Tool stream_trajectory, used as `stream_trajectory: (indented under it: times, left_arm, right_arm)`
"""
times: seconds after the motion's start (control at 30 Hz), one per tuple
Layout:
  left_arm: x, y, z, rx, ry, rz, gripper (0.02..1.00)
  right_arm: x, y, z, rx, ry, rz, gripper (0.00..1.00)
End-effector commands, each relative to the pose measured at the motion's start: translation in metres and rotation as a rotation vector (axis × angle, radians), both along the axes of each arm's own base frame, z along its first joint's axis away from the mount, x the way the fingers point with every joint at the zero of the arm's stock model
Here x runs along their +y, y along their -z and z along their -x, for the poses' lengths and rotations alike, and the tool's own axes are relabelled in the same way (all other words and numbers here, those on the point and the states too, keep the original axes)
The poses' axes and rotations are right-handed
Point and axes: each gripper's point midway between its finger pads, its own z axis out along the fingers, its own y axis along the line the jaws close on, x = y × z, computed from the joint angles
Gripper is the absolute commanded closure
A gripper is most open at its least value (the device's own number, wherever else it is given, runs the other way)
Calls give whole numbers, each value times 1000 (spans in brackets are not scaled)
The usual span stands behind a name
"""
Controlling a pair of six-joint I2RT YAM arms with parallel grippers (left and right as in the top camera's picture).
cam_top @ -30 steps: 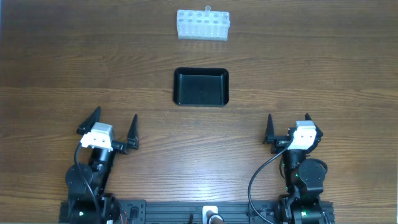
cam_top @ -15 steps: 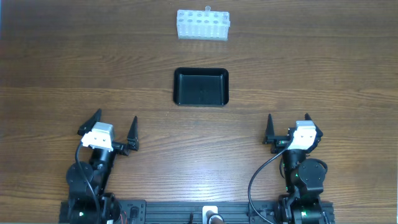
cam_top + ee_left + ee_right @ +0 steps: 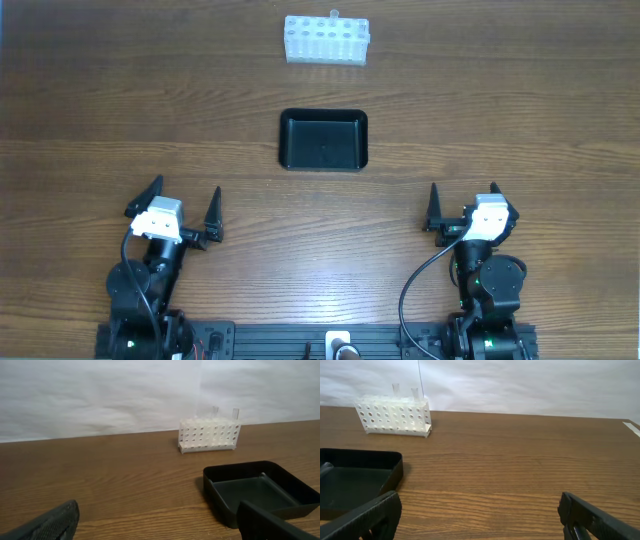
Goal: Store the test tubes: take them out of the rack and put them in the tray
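Test tubes (image 3: 235, 414): two of them are standing upright in the rack, side by side near one end, their clear tops poking above it.
Rack (image 3: 327, 40): one white rack is sitting at the far side of the surface (image 3: 520, 90), beyond the tray and apart from it, its many holes facing the arms.
Tray (image 3: 323, 142): one black tray is lying in the middle, between the rack and the two arms, its dark floor showing.
Left tool (image 3: 182, 203): its two dark fingers are spreading wide and gripping nothing; it is hanging well above the wood, well short of the tray and off to its left.
Right tool (image 3: 463, 203): it is gaping just as wide, with nothing between its fingers, well short of the tray and off to its right.
Left arm (image 3: 150, 265): one arm is folding back close over its base at the near edge, its wrist pointing toward the tray and rack.
Right arm (image 3: 487, 270): the second arm is mirroring that tucked pose on the other side, also facing the far edge.
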Motion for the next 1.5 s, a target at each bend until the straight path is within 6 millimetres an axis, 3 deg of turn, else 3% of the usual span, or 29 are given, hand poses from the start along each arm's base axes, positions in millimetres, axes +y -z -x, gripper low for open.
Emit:
stream_trajectory:
  times: [0.03,0.23,0.4,0.63,0.8,0.9,1.07,1.3,1.5]
  left_arm:
    - [0,2,0,-1,5,-10,18]
    - [0,2,0,0,5,-10,20]
    - [0,2,0,-1,5,-10,20]
    - [0,2,0,-1,4,-10,18]
    - [0,2,0,-1,5,-10,18]
    - [0,2,0,-1,5,-10,20]
    - [0,2,0,0,5,-10,20]
    - [0,2,0,-1,4,-10,20]
    - [0,2,0,-1,5,-10,18]
  right_arm:
    - [3,3,0,6,-13,4,9]
    - [3,3,0,5,-13,4,9]
    - [2,-14,-2,-64,-7,1,7]
    - [2,-17,-9,-38,-3,-65,9]
    - [4,-43,-25,-33,-9,-66,9]
    - [23,-78,-61,-36,-102,-74,7]
    - [51,-93,-111,38,-176,-73,9]
    - [132,-86,-177,188,-325,-65,9]
    - [186,-64,-228,345,-285,-131,7]
